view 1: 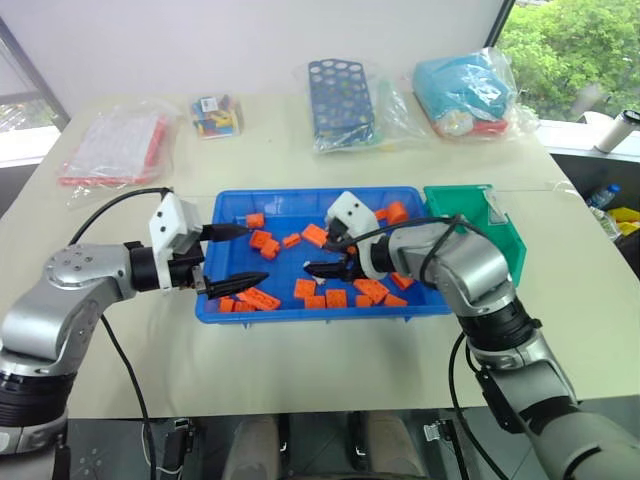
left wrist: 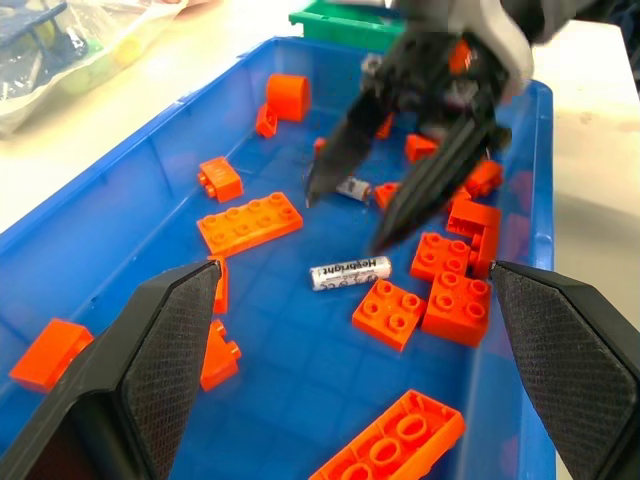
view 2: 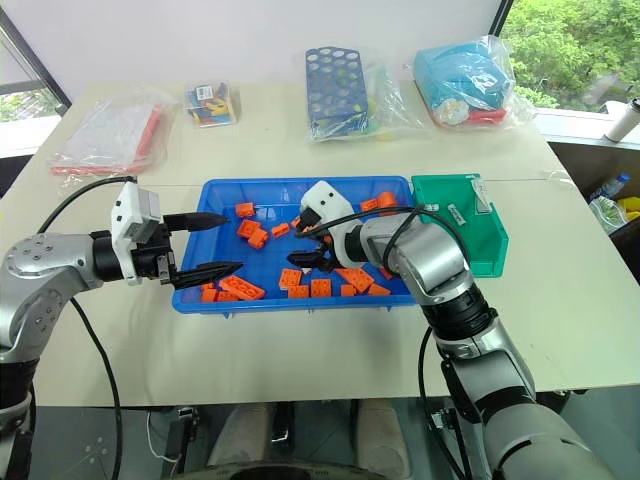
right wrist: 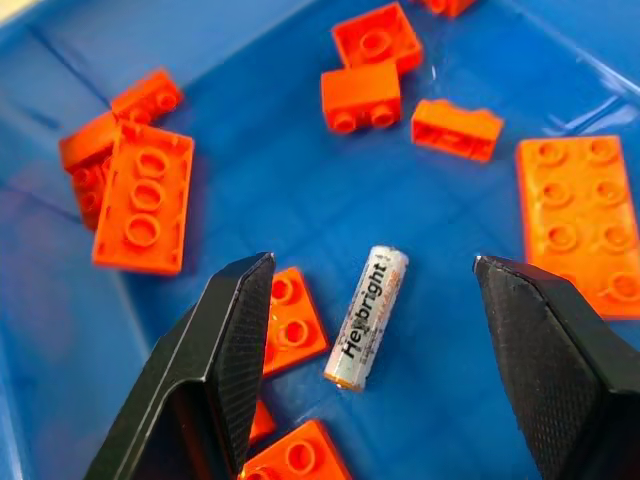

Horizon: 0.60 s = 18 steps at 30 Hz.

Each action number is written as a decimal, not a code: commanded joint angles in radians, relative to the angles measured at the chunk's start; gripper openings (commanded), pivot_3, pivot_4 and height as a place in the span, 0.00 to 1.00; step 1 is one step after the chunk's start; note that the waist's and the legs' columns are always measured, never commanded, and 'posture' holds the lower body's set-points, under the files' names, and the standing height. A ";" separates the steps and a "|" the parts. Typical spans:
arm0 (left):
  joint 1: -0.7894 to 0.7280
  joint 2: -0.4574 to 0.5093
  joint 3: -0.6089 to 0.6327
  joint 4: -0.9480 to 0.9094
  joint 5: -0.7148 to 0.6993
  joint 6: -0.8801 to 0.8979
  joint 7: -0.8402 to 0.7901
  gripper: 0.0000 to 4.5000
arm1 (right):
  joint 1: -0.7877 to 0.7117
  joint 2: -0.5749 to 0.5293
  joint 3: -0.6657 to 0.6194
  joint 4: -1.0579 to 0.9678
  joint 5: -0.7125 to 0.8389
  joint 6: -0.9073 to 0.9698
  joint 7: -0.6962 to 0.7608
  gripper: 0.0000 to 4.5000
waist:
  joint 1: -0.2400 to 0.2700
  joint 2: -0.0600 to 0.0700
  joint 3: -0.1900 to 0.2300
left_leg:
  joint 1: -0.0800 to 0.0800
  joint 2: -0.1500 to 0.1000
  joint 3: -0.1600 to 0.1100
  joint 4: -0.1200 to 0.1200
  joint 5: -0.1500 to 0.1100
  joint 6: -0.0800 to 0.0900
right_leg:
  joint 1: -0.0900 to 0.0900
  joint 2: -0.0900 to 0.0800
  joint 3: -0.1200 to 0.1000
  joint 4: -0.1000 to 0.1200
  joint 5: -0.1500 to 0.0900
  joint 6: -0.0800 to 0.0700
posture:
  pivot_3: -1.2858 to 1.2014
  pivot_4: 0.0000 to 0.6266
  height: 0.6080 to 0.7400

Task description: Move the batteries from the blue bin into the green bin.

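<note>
The blue bin [view 1: 230, 210] lies mid-table, scattered with orange bricks [view 1: 258, 298]. One battery [right wrist: 366, 318], a silvery cylinder with dark lettering, lies flat on the bin floor among the bricks. My right gripper [view 1: 325, 257] hangs open just above it, one finger on each side and not touching it. A second battery [left wrist: 352, 187] lies just beyond, partly hidden behind the right gripper's fingers [left wrist: 335, 160]. My left gripper [view 1: 257, 254] is open and holds nothing over the left part of the blue bin. The green bin [view 1: 480, 225] stands against the blue bin's right end.
Along the back of the table lie a clear bag of red parts [view 1: 115, 148], a small box of coloured pieces [view 1: 217, 115], a bagged blue perforated rack [view 1: 342, 100] and a bag with a light-blue item [view 1: 470, 95]. Bare tabletop [view 1: 330, 360] runs in front of the bins.
</note>
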 commanded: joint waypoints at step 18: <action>-0.022 0.018 0.026 -0.022 -0.008 0.003 0.003 1.00 | 0.104 -0.020 0.047 0.088 -0.048 -0.140 -0.010 0.01 | 0.002 -0.002 -0.002 | 0.002 0.000 -0.001 0.000 0.000 0.000 | 0.002 0.000 -0.001 0.000 0.000 0.000 | 0.52 0.24 0.98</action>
